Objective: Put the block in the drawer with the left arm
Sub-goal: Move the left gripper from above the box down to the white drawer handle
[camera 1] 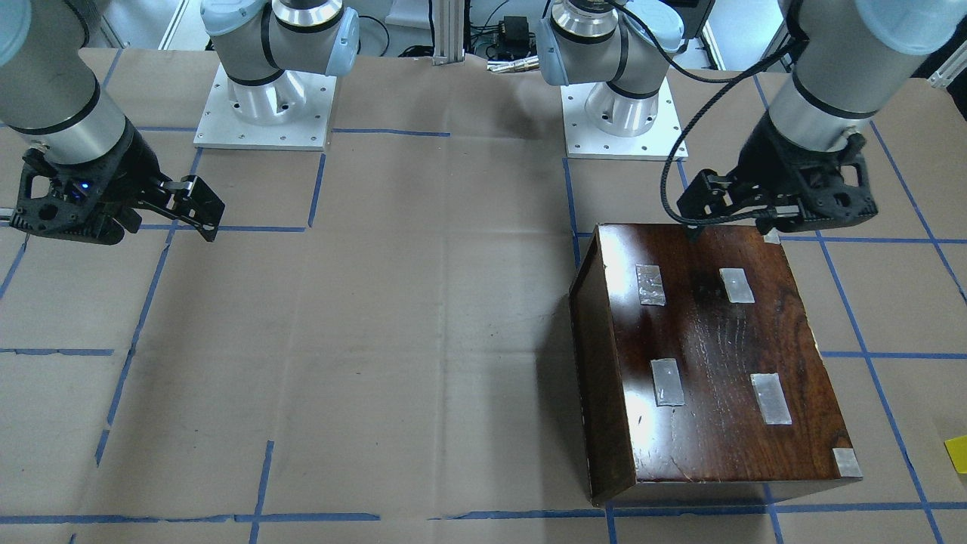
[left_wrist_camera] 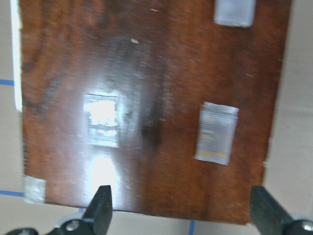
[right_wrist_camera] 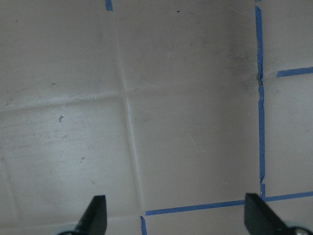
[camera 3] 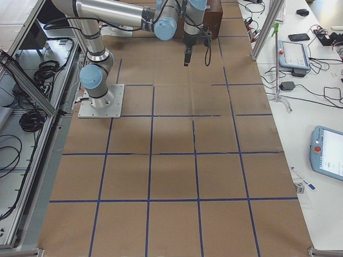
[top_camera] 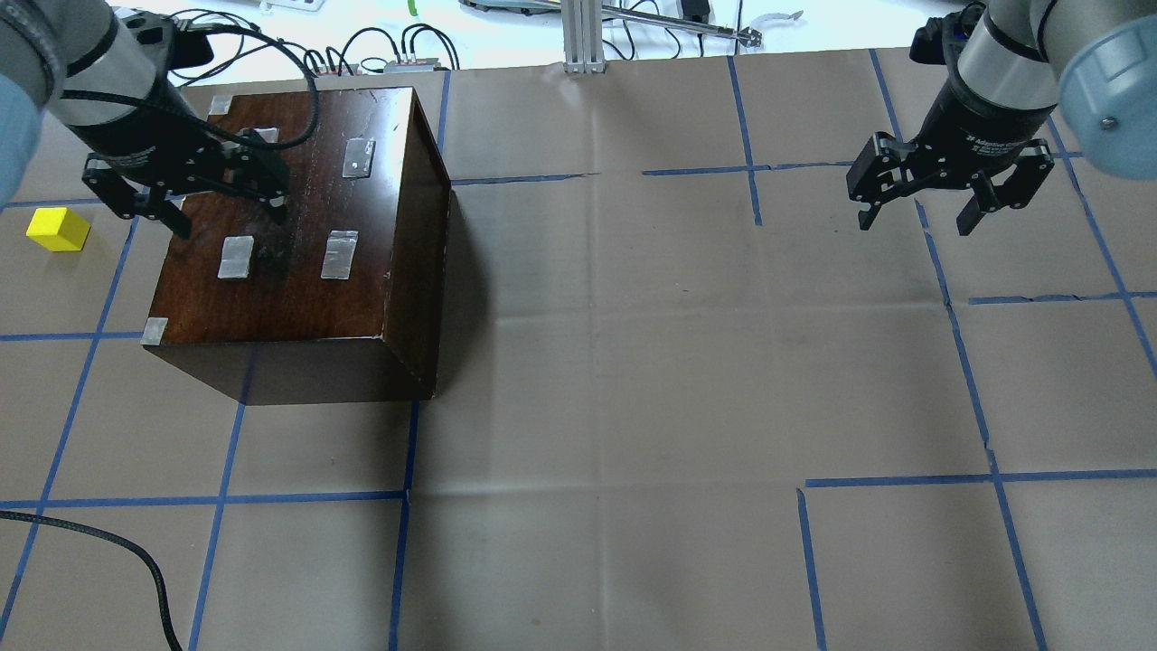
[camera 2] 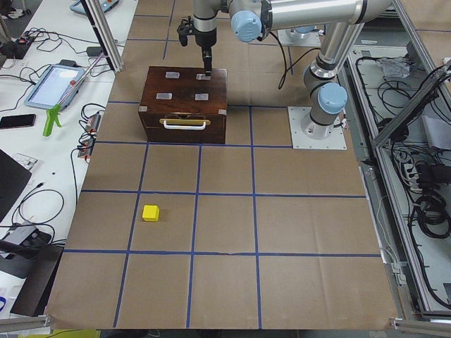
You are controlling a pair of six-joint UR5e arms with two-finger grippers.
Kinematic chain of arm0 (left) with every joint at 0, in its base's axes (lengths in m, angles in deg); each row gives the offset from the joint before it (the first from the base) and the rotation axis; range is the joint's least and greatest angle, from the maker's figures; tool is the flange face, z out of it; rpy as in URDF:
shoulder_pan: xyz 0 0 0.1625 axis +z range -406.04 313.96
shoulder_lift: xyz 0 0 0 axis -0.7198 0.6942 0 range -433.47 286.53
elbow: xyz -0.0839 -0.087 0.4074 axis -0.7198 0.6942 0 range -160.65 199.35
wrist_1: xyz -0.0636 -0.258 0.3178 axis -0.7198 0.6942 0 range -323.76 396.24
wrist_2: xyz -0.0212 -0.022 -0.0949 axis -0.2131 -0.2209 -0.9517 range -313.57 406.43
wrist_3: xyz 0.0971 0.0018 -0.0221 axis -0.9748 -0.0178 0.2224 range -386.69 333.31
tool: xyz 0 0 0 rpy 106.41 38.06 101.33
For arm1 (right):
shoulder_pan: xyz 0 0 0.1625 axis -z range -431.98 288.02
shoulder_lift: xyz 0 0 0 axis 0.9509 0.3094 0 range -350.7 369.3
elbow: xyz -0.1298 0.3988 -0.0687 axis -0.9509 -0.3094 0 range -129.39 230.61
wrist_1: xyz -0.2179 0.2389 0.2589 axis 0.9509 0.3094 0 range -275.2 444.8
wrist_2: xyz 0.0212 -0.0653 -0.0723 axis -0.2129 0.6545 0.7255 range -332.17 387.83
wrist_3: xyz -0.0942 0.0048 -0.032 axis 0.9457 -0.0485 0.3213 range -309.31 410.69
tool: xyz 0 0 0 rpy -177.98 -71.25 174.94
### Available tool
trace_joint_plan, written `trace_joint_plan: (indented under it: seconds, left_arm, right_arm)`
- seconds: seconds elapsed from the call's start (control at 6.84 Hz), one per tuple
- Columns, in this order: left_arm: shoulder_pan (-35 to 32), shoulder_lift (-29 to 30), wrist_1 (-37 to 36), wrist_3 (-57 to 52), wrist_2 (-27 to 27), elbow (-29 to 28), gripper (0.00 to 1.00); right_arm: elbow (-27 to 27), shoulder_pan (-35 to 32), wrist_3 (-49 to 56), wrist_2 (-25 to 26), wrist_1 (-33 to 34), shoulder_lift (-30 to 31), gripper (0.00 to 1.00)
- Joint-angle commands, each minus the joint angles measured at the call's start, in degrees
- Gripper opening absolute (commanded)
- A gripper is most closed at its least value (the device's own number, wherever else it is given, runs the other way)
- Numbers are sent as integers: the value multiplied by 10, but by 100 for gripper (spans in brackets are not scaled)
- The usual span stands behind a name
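The yellow block [top_camera: 58,229] lies on the paper-covered table, left of the dark wooden box [top_camera: 298,262]; it also shows in the exterior left view [camera 2: 151,213] and at the front view's right edge [camera 1: 956,455]. The drawer is shut inside the box; only its front with the white handle [camera 2: 184,124] shows. My left gripper [top_camera: 226,212] is open and empty, hovering over the box's tape-patched top [left_wrist_camera: 156,98], with both fingertips [left_wrist_camera: 100,208] at the wrist view's bottom. My right gripper [top_camera: 915,217] is open and empty above bare table at the far right.
Blue tape lines grid the table. A loose black cable [top_camera: 99,542] lies at the near left. The arm bases [camera 1: 264,106] stand on white plates. Tablets and cables lie on side benches [camera 2: 56,84].
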Motion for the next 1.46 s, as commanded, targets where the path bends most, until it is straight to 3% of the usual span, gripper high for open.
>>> trace_joint_plan:
  seconds: [0.0, 0.29, 0.73, 1.32]
  left_arm:
    - [90, 11, -20, -125, -1, -1, 100]
    - [154, 51, -29, -235, -8, -32, 100]
    - [166, 114, -26, -297, -18, -84, 100]
    - [229, 156, -17, -328, -136, -84, 100]
  right_arm:
    - [0, 0, 0, 0, 0, -1, 100]
    - [0, 0, 0, 0, 0, 0, 100]
    - [0, 0, -1, 0, 0, 0, 100]
    - [0, 0, 0, 0, 0, 0, 100]
